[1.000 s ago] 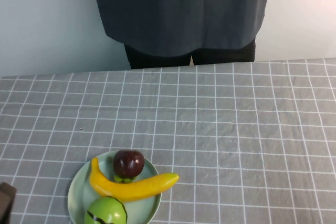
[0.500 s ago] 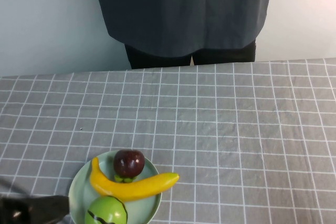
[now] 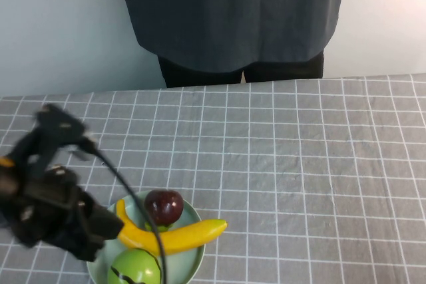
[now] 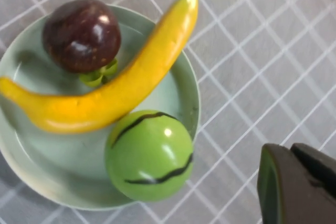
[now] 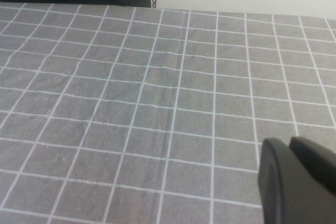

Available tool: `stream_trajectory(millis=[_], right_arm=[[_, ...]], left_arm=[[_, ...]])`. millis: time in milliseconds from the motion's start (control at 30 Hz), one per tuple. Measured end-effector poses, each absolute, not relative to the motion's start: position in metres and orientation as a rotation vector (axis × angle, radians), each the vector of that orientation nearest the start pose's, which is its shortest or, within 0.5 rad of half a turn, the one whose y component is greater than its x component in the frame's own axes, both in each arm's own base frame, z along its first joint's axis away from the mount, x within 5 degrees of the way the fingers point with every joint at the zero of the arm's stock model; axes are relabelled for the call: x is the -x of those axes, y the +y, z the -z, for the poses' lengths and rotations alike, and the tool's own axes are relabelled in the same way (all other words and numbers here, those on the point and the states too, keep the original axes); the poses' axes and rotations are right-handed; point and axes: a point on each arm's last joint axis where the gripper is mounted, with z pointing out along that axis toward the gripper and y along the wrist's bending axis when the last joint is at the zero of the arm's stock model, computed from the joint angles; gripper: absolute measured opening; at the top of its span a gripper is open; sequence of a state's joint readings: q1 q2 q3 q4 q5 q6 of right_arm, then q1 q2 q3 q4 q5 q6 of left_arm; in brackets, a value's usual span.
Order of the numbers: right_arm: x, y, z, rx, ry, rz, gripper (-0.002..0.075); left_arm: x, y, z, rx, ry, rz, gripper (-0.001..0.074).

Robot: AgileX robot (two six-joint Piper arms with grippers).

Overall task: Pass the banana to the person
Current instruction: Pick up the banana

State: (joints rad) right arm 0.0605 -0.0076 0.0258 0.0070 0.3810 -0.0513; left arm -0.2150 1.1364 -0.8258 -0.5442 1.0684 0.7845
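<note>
- high view: left gripper (image 3: pixel 100 234) sits over the near-left table edge, at the left rim of the pale green plate (image 3: pixel 193 261); its cable crosses the plate. jaw opening cannot be told here; nothing is in its grasp.
- high view: the banana (image 3: pixel 174 236) lies across the plate, tip overhanging the right rim, between the dark red-purple fruit (image 3: pixel 164 207) behind and the green fruit (image 3: pixel 135 269) in front, touching or nearly touching both. the person (image 3: pixel 233 18) stands at the far table edge, well apart from the plate; no hand shows.
- left wrist view: banana (image 4: pixel 110 90), purple fruit (image 4: pixel 81 35) and green fruit (image 4: pixel 150 155) all on the plate (image 4: pixel 21 145). only one dark corner of the left gripper (image 4: pixel 296 184) shows; cannot tell how far open it is. only this view shows how tightly the green fruit crowds the banana's middle.
- right wrist view: right gripper (image 5: pixel 296 179) over bare grey checked tablecloth (image 5: pixel 131 103), apparently parked; jaw state cannot be told. it does not appear in the high view.
- risk, judged: fingers descending mid-banana could strike a round fruit and roll it off, or tip the plate. the smooth curved skin may slip in a narrow pinch.
</note>
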Motion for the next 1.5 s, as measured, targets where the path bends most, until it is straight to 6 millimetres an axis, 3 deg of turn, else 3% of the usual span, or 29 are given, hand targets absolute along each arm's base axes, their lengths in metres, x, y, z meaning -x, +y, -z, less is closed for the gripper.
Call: stream_trajectory(millis=[233,333,400,567,700,800,1000,1500], right_arm=[[-0.052,0.003,-0.171,0.101,1.88,-0.013,-0.0006],[-0.052,0.003,-0.171,0.101,1.88,-0.013,-0.0007],[-0.052,0.003,-0.171,0.101,1.88,-0.013,-0.0006],[-0.052,0.003,-0.171,0.101,1.88,-0.013,-0.0006],[-0.052,0.003,-0.171,0.101,1.88,-0.013,-0.0006],[-0.052,0.003,-0.171,0.101,1.878,-0.013,-0.0006],[-0.052,0.003,-0.171,0.101,1.878,-0.013,-0.0006],[-0.052,0.003,-0.171,0.101,1.874,-0.013,-0.0006]], left_arm=[[-0.206,-0.121,-0.271,-1.529,2.339,0.444,-0.0004],[-0.217,-0.135,-0.262,-1.662,2.285,0.423,0.0009],[-0.227,-0.142,-0.253,-1.709,2.288,0.408,0.0069],[-0.249,-0.146,-0.226,-1.839,2.295,0.296,0.0348],[-0.26,-0.141,-0.204,-2.044,2.23,0.164,0.0433],[-0.266,-0.14,-0.191,-2.142,2.173,0.113,0.0447],[-0.278,-0.144,-0.174,-2.158,2.11,0.058,0.045],[-0.285,-0.146,-0.164,-2.239,2.013,0.03,0.0452]])
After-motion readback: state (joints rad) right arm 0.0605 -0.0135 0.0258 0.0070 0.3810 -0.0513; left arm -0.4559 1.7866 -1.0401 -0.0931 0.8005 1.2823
